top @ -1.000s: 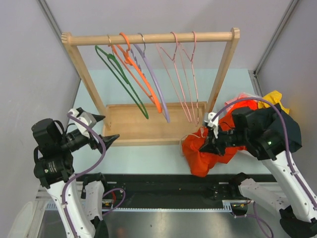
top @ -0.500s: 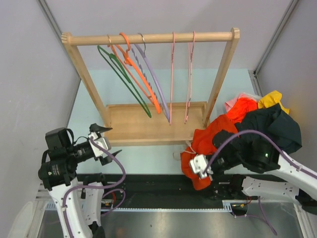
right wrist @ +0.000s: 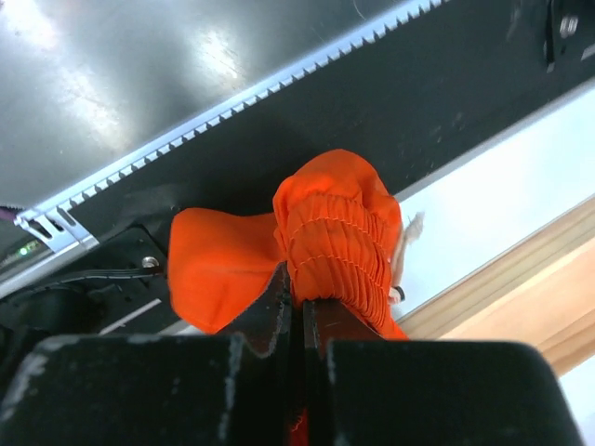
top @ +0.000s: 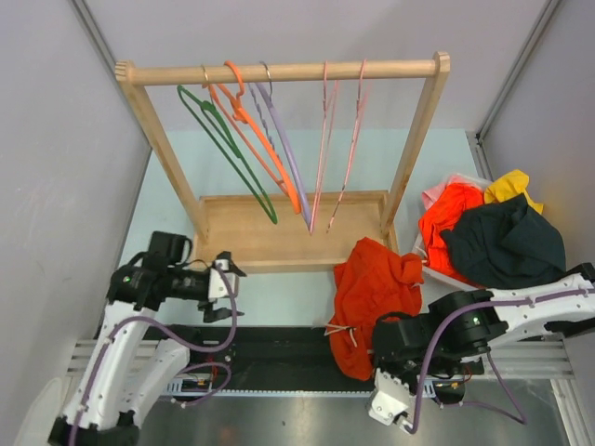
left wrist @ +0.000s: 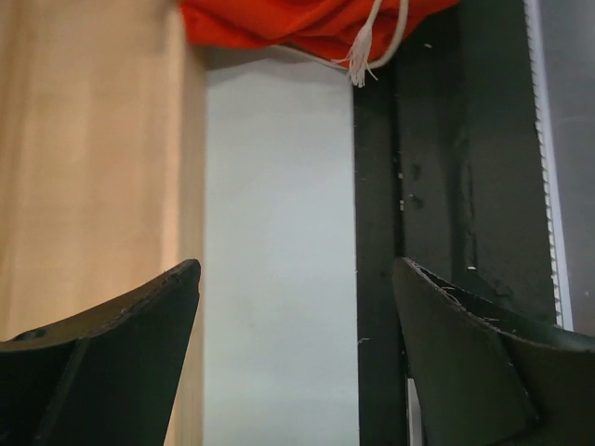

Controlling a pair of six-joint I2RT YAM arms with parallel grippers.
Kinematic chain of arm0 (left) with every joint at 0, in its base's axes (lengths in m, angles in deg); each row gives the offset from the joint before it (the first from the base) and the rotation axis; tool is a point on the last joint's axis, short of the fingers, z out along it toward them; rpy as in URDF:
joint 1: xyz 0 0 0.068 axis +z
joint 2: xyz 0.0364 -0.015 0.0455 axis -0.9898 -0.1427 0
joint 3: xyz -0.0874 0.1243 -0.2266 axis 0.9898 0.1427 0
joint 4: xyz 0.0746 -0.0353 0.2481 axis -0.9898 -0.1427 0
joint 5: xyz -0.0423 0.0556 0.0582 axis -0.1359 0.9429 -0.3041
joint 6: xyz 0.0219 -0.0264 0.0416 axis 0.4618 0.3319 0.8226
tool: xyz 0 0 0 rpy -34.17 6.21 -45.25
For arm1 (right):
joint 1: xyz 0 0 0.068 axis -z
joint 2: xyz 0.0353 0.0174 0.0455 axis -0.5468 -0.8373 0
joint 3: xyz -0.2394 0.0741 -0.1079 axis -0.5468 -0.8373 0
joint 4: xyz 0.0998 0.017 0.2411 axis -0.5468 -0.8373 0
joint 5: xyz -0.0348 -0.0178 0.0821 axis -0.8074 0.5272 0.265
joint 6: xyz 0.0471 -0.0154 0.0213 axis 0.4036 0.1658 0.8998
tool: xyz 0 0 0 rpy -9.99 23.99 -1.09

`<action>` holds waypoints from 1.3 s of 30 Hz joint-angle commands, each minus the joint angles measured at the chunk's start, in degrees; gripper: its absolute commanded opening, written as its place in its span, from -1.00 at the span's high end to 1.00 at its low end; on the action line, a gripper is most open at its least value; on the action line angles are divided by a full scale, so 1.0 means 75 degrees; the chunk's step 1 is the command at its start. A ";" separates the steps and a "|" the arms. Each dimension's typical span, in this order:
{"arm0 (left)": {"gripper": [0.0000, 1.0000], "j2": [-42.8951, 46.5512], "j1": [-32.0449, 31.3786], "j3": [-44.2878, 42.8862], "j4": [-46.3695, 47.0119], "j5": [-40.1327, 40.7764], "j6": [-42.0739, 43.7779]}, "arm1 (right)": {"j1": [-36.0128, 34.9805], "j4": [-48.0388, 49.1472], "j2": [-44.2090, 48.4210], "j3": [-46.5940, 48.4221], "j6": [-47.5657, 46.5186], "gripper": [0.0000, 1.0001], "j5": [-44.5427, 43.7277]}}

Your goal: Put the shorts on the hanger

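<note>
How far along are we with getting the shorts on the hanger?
Done: the right gripper is shut on the shorts at the waistband. In hand: the left gripper, open and empty, faces the shorts. Left: the pink hanger hangs bare on the rail.

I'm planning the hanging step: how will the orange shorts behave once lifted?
Probably floppy: the shorts lie crumpled in soft folds. Likely light, since the right gripper pinches only bunched waistband. The loose drawstring may dangle and snag.

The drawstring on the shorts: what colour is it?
White; the drawstring of the shorts shows best in the left wrist view.
</note>
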 commanded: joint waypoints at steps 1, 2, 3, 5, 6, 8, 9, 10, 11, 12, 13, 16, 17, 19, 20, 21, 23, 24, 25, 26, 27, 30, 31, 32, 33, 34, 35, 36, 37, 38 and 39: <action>-0.76 -0.0184 -0.2016 0.0629 0.2253 0.1121 -0.1754 | -0.0789 -0.0027 -0.0013 0.0497 -0.0252 1.00 -0.0638; -0.76 -0.0242 -0.2855 0.0712 0.2709 0.1368 -0.2106 | -0.0918 -0.0027 -0.0071 0.0614 -0.0241 1.00 -0.0720; -0.73 -0.0371 -0.3269 0.0794 0.3770 0.1637 -0.2527 | -0.1082 -0.0039 -0.0106 0.0685 -0.0090 1.00 -0.0721; -0.71 -0.0605 -0.4147 0.0912 0.4527 0.2015 -0.3082 | -0.1130 -0.0214 -0.0270 0.0884 0.0075 1.00 -0.0465; -0.70 -0.0919 -0.4431 0.0935 0.5250 0.2108 -0.3164 | -0.1107 -0.0296 -0.0306 0.1024 0.0122 1.00 -0.0393; -0.70 -0.1296 -0.5307 0.0877 0.6085 0.2717 -0.3644 | -0.1107 -0.0495 -0.0364 0.1072 0.0135 1.00 -0.0171; -0.69 -0.1866 -0.5521 0.0622 0.6611 0.2753 -0.3749 | -0.1130 -0.0577 -0.0411 0.1153 0.0169 1.00 -0.0077; -0.68 -0.2150 -0.5848 0.0457 0.6860 0.2777 -0.3890 | -0.1130 -0.0648 -0.0458 0.1189 0.0216 1.00 0.0132; -0.66 -0.2513 -0.5967 0.0281 0.7303 0.2800 -0.4019 | -0.1130 -0.0671 -0.0551 0.1259 0.0251 0.99 0.0227; -0.65 -0.3120 -0.6073 -0.0104 0.7505 0.2777 -0.4240 | -0.1130 -0.0776 -0.0587 0.1352 0.0263 0.99 0.0321; -0.65 -0.3451 -0.6237 -0.0270 0.7693 0.2754 -0.4312 | -0.1130 -0.0800 -0.0622 0.1400 0.0298 0.98 0.0485; -0.62 -0.4445 -0.6705 -0.0845 0.8279 0.2835 -0.4231 | -0.1130 -0.0999 -0.0728 0.1517 0.0298 0.98 0.0626; -0.64 -0.4659 -0.6811 -0.0939 0.8663 0.2893 -0.4254 | -0.1130 -0.1000 -0.0740 0.1541 0.0345 0.98 0.0650; -0.64 -0.5336 -0.7034 -0.1266 0.8947 0.2964 -0.4395 | -0.1095 -0.1035 -0.0798 0.1611 0.0392 0.98 0.0697; -0.64 -0.5654 -0.7081 -0.1442 0.8960 0.2987 -0.4418 | -0.1072 -0.1047 -0.0821 0.1646 0.0427 0.98 0.0720; -0.64 -0.5924 -0.7128 -0.1815 0.8937 0.3022 -0.4442 | -0.1060 -0.1047 -0.0845 0.1669 0.0439 0.99 0.0732; -0.64 -0.6663 -0.7339 -0.2122 0.8972 0.3081 -0.4454 | -0.1036 -0.1035 -0.0868 0.1705 0.0497 0.99 0.0767; -0.64 -0.6862 -0.7479 -0.2344 0.8983 0.3139 -0.4442 | -0.1025 -0.1035 -0.0880 0.1705 0.0509 0.99 0.0744; -0.63 -0.7224 -0.7562 -0.2427 0.9007 0.3163 -0.4430 | -0.0978 -0.1023 -0.0880 0.1705 0.0509 0.99 0.0744; -0.64 -0.7378 -0.7644 -0.2486 0.9007 0.3210 -0.4407 | -0.0978 -0.1012 -0.0892 0.1705 0.0556 0.99 0.0744; -0.64 -0.7530 -0.7784 -0.2602 0.8984 0.3326 -0.4360 | -0.0943 -0.0988 -0.0880 0.1705 0.0591 0.99 0.0721; -0.64 -0.7894 -0.8007 -0.2627 0.8750 0.3398 -0.4044 | -0.0872 -0.1000 -0.0869 0.1717 0.0580 0.99 0.0685; -0.64 -0.7965 -0.8043 -0.2650 0.8482 0.3409 -0.3916 | -0.0837 -0.0988 -0.0857 0.1728 0.0580 0.99 0.0685; -0.64 -0.8140 -0.8078 -0.2685 0.8341 0.3410 -0.3752 | -0.0791 -0.0988 -0.0857 0.1728 0.0603 0.99 0.0697; -0.64 -0.8234 -0.8101 -0.2720 0.8188 0.3410 -0.3681 | -0.0779 -0.0988 -0.0857 0.1728 0.0580 0.99 0.0686; -0.64 -0.8340 -0.8113 -0.2779 0.7873 0.3502 -0.3645 | -0.0744 -0.1000 -0.0834 0.1717 0.0568 0.98 0.0685; -0.61 -0.8549 -0.8102 -0.2907 0.7731 0.3573 -0.3622 | -0.0709 -0.1011 -0.0833 0.1728 0.0556 0.98 0.0662; -0.51 -0.8633 -0.8102 -0.2966 0.7602 0.3701 -0.3610 | -0.0697 -0.1000 -0.0833 0.1728 0.0545 0.98 0.0650; -0.14 -0.8668 -0.8102 -0.3036 0.7264 0.3761 -0.3552 | -0.0685 -0.1011 -0.0822 0.1728 0.0545 0.98 0.0639; 0.06 -0.8669 -0.8102 -0.3095 0.7122 0.3808 -0.3540 | -0.0650 -0.1035 -0.0810 0.1717 0.0533 0.98 0.0581; 0.23 -0.8483 -0.8078 -0.3049 0.7016 0.3820 -0.3540 | -0.0626 -0.1035 -0.0810 0.1728 0.0521 0.98 0.0557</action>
